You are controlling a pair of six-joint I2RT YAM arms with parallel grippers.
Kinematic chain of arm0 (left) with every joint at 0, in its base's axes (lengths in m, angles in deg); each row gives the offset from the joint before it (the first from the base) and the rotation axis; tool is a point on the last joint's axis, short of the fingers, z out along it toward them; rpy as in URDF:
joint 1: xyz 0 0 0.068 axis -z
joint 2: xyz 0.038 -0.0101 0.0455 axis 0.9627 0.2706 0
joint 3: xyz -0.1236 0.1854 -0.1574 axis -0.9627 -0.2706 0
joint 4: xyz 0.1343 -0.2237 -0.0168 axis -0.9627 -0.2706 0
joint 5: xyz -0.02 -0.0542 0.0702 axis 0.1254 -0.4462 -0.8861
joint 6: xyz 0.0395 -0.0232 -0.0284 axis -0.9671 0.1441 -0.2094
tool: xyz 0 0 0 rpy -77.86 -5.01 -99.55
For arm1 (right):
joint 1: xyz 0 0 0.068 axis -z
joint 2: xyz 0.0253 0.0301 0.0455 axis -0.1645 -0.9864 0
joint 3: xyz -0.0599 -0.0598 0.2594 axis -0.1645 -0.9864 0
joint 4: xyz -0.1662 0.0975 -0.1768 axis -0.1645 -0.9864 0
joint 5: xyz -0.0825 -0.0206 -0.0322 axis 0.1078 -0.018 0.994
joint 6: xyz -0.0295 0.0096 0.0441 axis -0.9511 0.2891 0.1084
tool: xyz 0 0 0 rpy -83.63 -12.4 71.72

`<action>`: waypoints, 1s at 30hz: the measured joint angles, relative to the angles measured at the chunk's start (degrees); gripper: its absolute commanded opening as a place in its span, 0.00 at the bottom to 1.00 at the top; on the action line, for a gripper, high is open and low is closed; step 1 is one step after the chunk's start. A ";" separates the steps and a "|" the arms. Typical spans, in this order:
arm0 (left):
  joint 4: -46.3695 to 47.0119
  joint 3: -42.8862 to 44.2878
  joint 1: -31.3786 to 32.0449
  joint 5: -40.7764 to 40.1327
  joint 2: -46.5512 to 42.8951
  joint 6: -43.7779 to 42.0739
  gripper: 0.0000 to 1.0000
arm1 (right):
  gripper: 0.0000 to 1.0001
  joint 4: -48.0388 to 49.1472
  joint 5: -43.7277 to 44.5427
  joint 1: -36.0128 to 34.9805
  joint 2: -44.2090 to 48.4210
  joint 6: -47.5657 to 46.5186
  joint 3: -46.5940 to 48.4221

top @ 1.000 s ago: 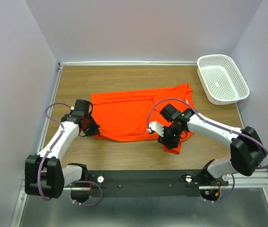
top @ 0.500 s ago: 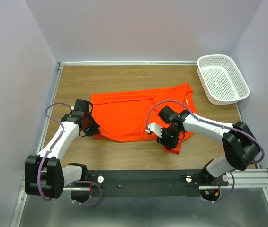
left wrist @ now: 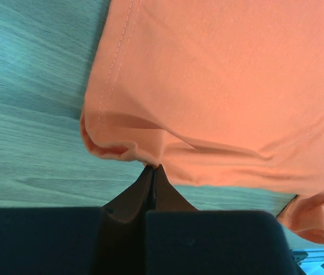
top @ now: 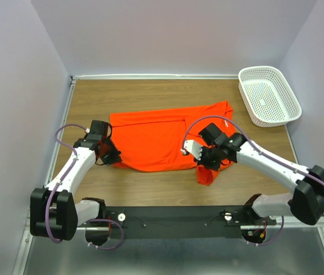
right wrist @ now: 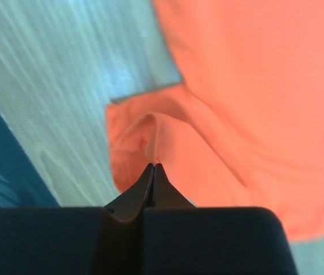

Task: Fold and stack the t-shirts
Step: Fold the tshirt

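One orange-red t-shirt (top: 159,137) lies spread on the wooden table (top: 150,94), partly folded. My left gripper (top: 111,158) is shut on the t-shirt's near left corner; in the left wrist view (left wrist: 153,167) its closed tips pinch a bunched edge of the cloth (left wrist: 219,80). My right gripper (top: 208,166) is shut on the t-shirt's near right edge and holds it raised, with a flap hanging below. In the right wrist view (right wrist: 153,166) the tips pinch a fold of cloth (right wrist: 253,103) above the table.
A white perforated plastic basket (top: 269,95) stands at the back right corner. Grey walls close the table at the back and sides. A black rail (top: 173,217) with the arm bases runs along the near edge.
My right gripper has lifted and moved slightly right and back, raising the t-shirt's near right edge so a flap now hangs down. The left arm has not moved.
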 measured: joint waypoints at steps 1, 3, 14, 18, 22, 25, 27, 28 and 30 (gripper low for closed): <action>0.00 0.00 0.00 0.00 0.00 -0.02 0.00 | 0.01 -0.24 0.85 0.00 0.83 0.07 0.20; -0.02 0.00 -0.04 0.00 -0.13 -0.02 0.00 | 0.01 -0.94 3.65 0.00 3.56 0.33 1.01; -0.46 0.13 -0.33 0.00 -1.18 -0.04 0.00 | 0.01 -3.04 19.61 1.44 17.66 2.12 2.47; -1.33 1.18 -0.87 0.00 -1.38 -0.20 0.00 | 0.01 -3.37 21.90 3.41 21.59 2.03 3.65; -1.92 2.62 -1.38 0.00 -2.16 -0.26 0.00 | 0.01 -4.20 23.04 5.01 23.74 1.90 3.67; -2.73 3.82 -1.60 0.00 -2.47 -0.37 0.00 | 0.01 -4.81 23.74 5.86 24.30 1.88 3.93; -2.95 4.59 -1.60 0.00 -2.51 -0.39 0.00 | 0.01 -5.14 23.89 6.80 24.61 1.88 4.85; -3.06 4.92 -1.60 0.00 -2.51 -0.39 0.00 | 0.01 -5.22 23.89 7.21 24.85 1.88 5.44; -3.08 5.27 -1.66 0.00 -2.56 -0.39 0.00 | 0.01 -5.22 23.89 7.69 25.38 1.90 6.21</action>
